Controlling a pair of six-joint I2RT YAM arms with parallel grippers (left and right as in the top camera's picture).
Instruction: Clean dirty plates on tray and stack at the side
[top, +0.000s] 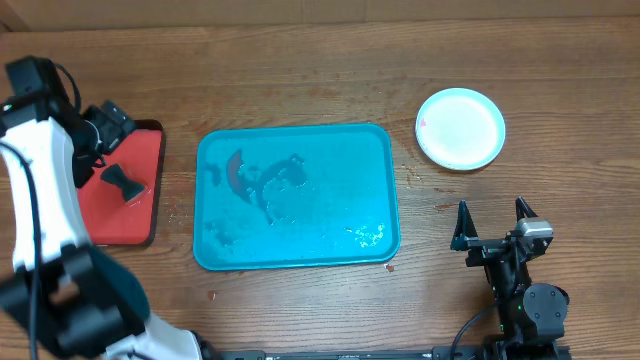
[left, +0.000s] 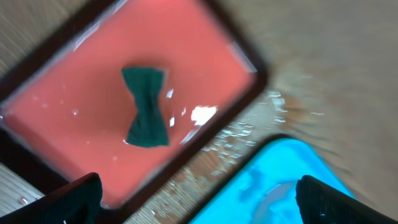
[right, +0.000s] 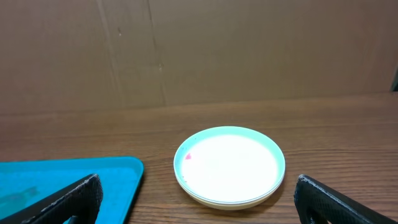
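The plates (top: 461, 128) sit in one stack on the table right of the teal-blue tray (top: 375, 180); the top one is pale mint-teal with a small red spot. The stack also shows in the right wrist view (right: 230, 165). The tray holds no plates, only wet smears. My right gripper (top: 492, 222) is open and empty, below the stack. My left gripper (top: 103, 128) is open and empty above the red tray (top: 140, 160), where the dark bow-tie sponge (top: 124, 182) lies. The sponge (left: 146, 107) and a tray corner (left: 286, 168) show in the left wrist view.
The red dark-rimmed tray (left: 205, 56) lies left of the teal tray. Wet streaks mark the wood between the two trays (left: 236, 134). A cardboard wall (right: 199, 50) stands behind the table.
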